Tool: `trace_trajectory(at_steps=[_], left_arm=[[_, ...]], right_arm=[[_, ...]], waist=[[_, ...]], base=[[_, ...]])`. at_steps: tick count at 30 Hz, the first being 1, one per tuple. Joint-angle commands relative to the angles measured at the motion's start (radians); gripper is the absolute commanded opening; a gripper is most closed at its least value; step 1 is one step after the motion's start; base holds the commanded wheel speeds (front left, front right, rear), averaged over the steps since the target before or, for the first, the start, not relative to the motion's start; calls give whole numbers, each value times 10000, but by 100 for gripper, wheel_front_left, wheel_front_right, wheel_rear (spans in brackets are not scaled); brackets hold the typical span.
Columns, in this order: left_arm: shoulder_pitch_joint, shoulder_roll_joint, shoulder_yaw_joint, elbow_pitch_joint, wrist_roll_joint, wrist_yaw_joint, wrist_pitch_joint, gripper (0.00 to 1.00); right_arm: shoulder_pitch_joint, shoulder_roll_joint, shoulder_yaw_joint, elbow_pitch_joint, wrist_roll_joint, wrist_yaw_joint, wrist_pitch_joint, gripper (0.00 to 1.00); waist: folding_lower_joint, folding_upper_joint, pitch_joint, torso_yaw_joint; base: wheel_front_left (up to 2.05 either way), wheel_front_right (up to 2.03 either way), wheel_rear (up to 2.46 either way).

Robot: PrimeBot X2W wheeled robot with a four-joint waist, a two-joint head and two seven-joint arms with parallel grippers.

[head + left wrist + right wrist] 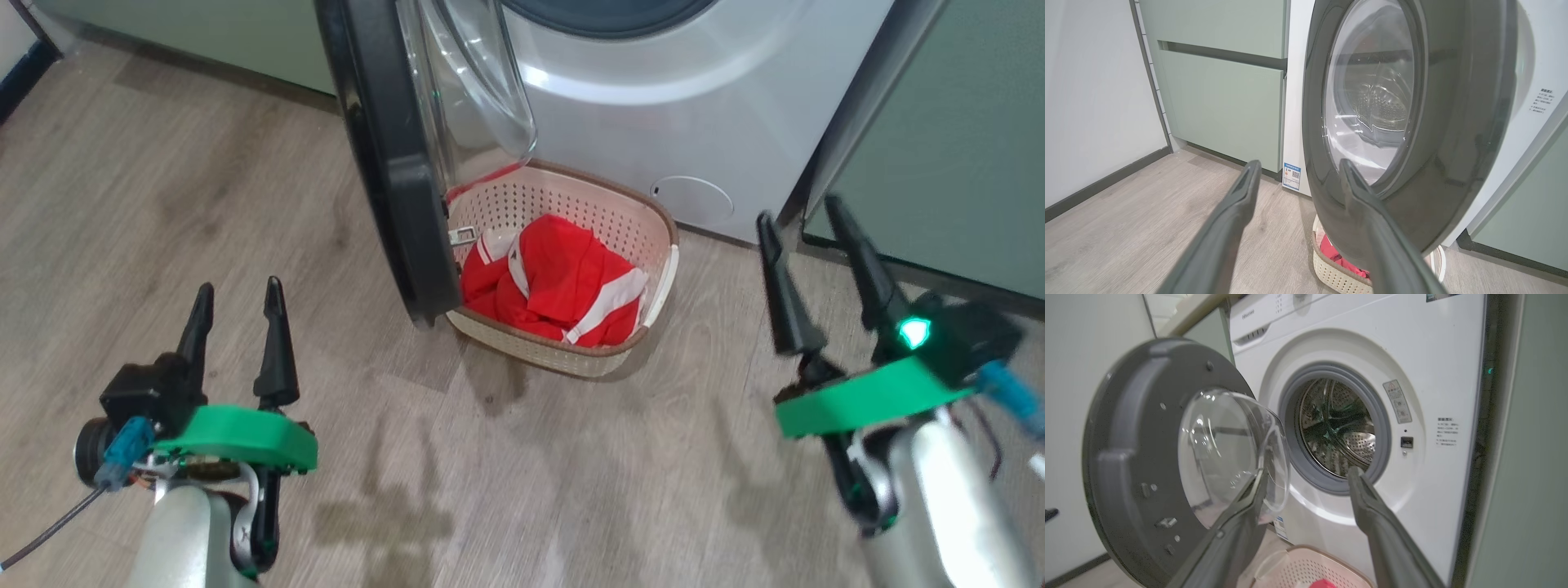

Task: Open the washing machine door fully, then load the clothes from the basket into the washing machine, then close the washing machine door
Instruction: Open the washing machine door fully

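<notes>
Sitting on the floor (204,163) just before the washing machine (694,106): basket (653,220). Lying bunched inside basket: clothes (563,278). Hanging open over basket's left rim: washing machine door (392,163). Hovering well left of basket, fingers parted, empty: left gripper (237,294). Hovering right of basket, parted, empty: right gripper (796,208). Stretching bare around basket's near edge: floor.

head view looks down from above; both wrist views low, facing washing machine door (384,163) (shared, with basket (563,200)).
</notes>
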Motion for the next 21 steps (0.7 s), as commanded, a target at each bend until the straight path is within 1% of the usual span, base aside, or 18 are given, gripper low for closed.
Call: trace_trajectory(at_steps=[1,3,6,12,21], left_arm=[[-215,168,355,-306,71,-39,-94,100],[-171,167,324,-232,93,-57,-94,100],[-97,167,299,-166,130,-67,-94,100],[76,166,241,-47,158,-103,-94,100],[113,165,91,84,183,-143,-94,100]], right_arm=[[67,148,105,-189,-399,0,-20,100],[342,333,133,-16,-1117,0,-25,100],[676,506,228,317,-1716,0,-31,100],[887,664,133,834,-1800,0,-102,100],[752,686,88,1112,-1665,0,-138,100]], waist=[[0,0,-58,5],[0,0,-165,13],[0,0,-289,9],[0,0,-447,-40],[0,0,-501,-17]], base=[[0,0,0],[0,0,0],[0,0,0],[0,0,0],[0,0,0]])
